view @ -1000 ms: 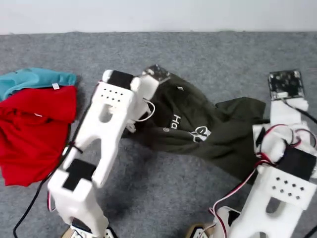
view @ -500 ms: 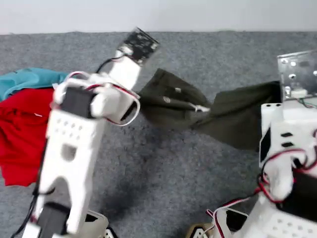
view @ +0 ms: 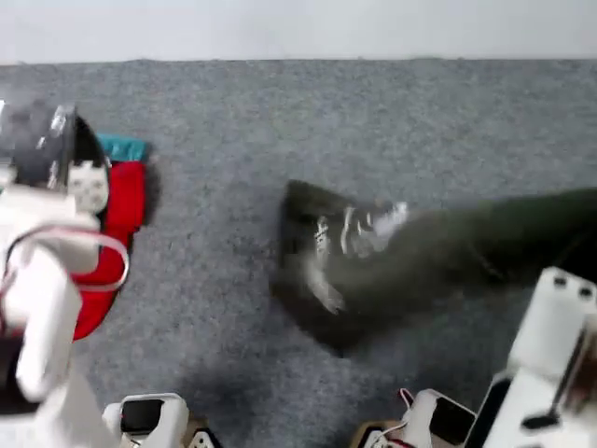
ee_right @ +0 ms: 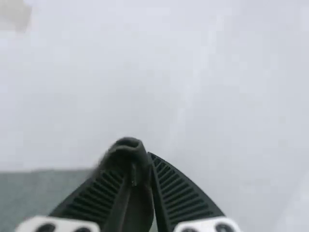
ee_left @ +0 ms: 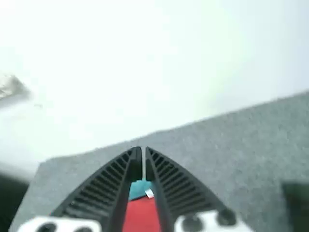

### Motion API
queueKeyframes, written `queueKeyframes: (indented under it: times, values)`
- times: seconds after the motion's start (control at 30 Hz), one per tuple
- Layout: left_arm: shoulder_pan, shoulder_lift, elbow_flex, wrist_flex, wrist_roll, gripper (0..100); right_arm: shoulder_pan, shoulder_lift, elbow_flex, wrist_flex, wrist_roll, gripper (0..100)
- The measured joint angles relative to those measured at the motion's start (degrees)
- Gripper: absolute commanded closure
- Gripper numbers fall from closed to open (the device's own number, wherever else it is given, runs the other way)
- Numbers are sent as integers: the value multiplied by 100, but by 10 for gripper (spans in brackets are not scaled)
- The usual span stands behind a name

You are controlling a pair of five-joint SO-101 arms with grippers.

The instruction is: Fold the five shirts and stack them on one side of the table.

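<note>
A dark olive-green cloth shirt [view: 373, 271] with pale print is held up by one end in the right claw [ee_right: 140, 166]. In the right wrist view a bunch of its dark fabric [ee_right: 126, 151] is seen pinched between the closed fingers. From that claw the shirt trails away across the grey, carpet-like counter [view: 215, 140] towards its middle. The far end is crumpled and low, and whether it touches the surface cannot be told. The garment is stretched and rumpled, not folded.

The left claw [ee_left: 143, 153] is drawn to a narrow slit and nothing is gripped in it. It is well apart from the olive shirt. Directly below and just beyond its tips a red cloth shirt [view: 126, 201] is seen, and a teal cloth shirt [view: 121, 147] touches the red shirt's far edge. Both colours are glimpsed through the slit, the teal [ee_left: 139, 188] beyond the red [ee_left: 140, 215].

The task is judged to be under way but less than half done. Two shirts have been gathered at the side under the left claw, though how neatly they are folded cannot be made out. The olive shirt has yet to be laid flat, folded and carried over to them. Any other shirts of the five would follow.
</note>
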Motion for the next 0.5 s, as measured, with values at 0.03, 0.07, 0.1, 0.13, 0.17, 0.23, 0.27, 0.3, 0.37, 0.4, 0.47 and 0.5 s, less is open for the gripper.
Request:
queueKeyframes:
  times: [0.03,0.07,0.1,0.13,0.17,0.23,0.27,0.3,0.37,0.4,0.47,0.5]
  values:
    - [-9,-114,0,0,0,986,44,-79,-44,0,-9,989]
    - [-9,-211,0,0,0,986,70,-132,-79,0,-9,989]
    - [-9,-264,-9,9,0,986,88,-141,-105,0,-9,989]
    - [26,-290,-18,53,0,986,88,-141,-114,0,-9,989]
    - [141,-290,-35,176,0,986,97,-141,-123,0,-9,989]
    - [536,-290,-9,554,0,986,105,-158,-123,0,-9,989]
    - [826,-290,123,756,0,986,105,-167,-123,0,-9,989]
    - [1152,-290,290,905,0,986,105,-167,-123,0,-9,989]
    - [1714,-237,686,1002,0,986,105,-158,-105,0,-9,989]
    - [1873,-229,888,993,0,986,105,-167,-79,0,-18,989]
    - [1987,-229,1257,809,0,986,97,-167,70,-26,-26,989]
    - [1987,-229,1389,730,0,986,9,-158,176,-88,-26,989]
